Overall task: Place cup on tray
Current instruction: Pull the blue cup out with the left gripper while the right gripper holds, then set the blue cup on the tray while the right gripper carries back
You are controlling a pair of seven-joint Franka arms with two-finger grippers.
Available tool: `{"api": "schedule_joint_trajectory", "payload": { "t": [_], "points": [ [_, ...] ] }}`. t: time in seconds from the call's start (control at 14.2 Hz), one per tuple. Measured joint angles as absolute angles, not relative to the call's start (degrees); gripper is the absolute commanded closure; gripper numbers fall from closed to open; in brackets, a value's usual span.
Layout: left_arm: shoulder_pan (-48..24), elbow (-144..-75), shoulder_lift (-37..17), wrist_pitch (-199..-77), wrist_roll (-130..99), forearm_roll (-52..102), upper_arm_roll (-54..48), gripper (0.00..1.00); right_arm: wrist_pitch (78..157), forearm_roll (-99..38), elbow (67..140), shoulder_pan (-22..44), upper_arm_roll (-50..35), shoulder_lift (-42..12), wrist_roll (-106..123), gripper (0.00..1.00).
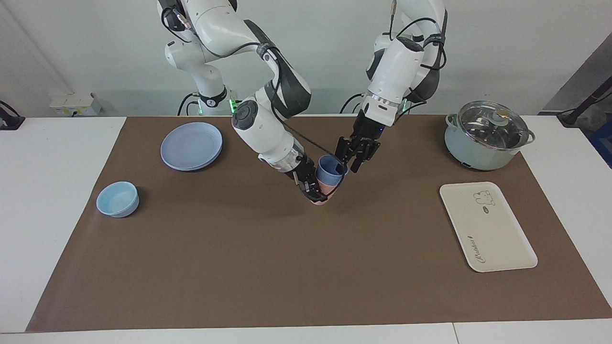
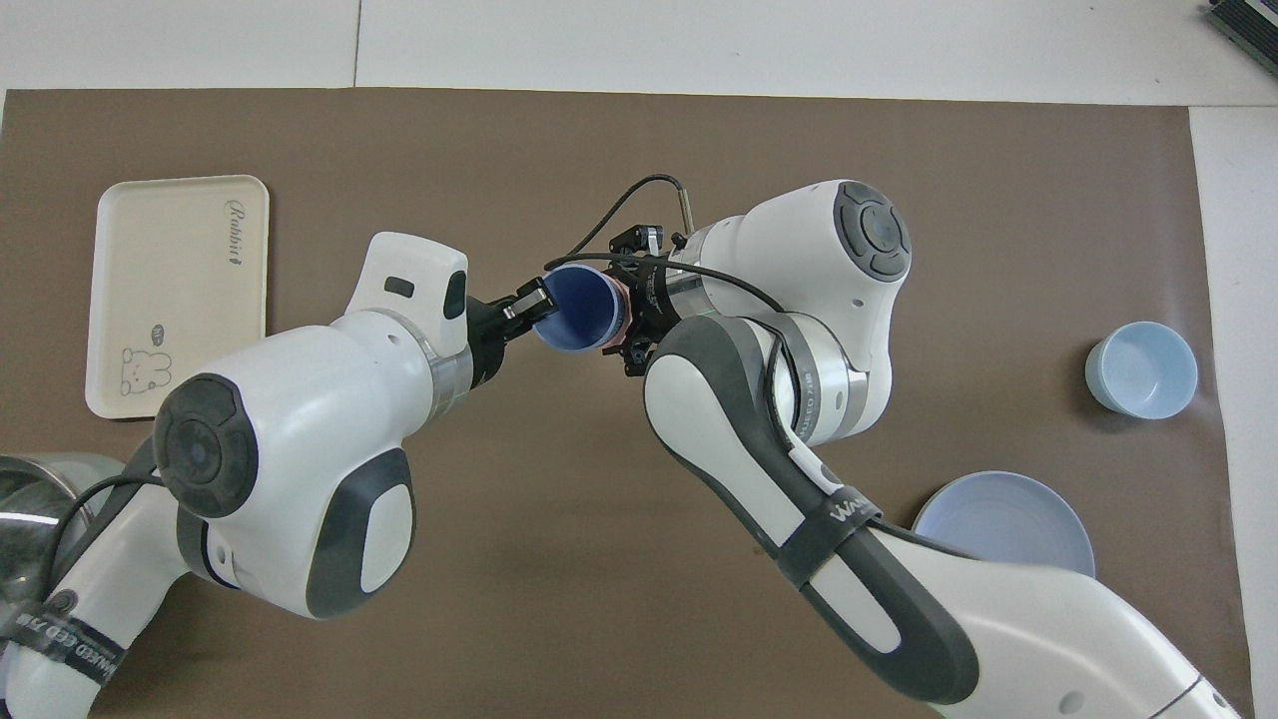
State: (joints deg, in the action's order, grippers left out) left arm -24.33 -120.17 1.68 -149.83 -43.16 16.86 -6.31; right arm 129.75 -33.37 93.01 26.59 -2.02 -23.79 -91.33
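Looks like the right claw (image 1: 319, 188) pinches the pink cup (image 1: 324, 193) so the left claw (image 1: 348, 160), closing on the rim, can pull the nested blue cup (image 1: 330, 169) free for the tray (image 1: 487, 226).

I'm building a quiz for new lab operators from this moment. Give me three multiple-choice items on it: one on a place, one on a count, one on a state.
1. Where does the tray lie?
A. toward the left arm's end of the table
B. toward the right arm's end
C. under the pot

2. How many cups are nested together between the arms?
A. one
B. two
C. three

3. What state is the right end effector in?
A. open above the plate
B. shut on the pink cup
C. resting on the tray

Key: 1 A, the tray lies at the end of the left arm's base, farther from the robots than the pot. 2 B, the blue cup sits inside the pink cup. 3 B, its fingers clamp the pink cup, while the left end effector is still closing on the blue cup's rim.
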Motion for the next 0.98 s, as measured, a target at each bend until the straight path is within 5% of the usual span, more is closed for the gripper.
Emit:
{"api": "schedule_joint_trajectory", "payload": {
  "t": [0.49, 0.98],
  "points": [
    [-24.9, -118.6, 2.1, -147.3, -43.2, 16.9, -6.0, 1.0, 130.3, -31.5, 92.6, 26.4, -1.5, -23.8, -91.8, 1.0],
    [-17.8, -103.2, 9.3, -114.0, -41.2, 15.8, -4.3, 1.0, 129.9, -31.6, 93.0, 25.6, -1.6, -23.8, -91.9, 1.0]
  ]
}}
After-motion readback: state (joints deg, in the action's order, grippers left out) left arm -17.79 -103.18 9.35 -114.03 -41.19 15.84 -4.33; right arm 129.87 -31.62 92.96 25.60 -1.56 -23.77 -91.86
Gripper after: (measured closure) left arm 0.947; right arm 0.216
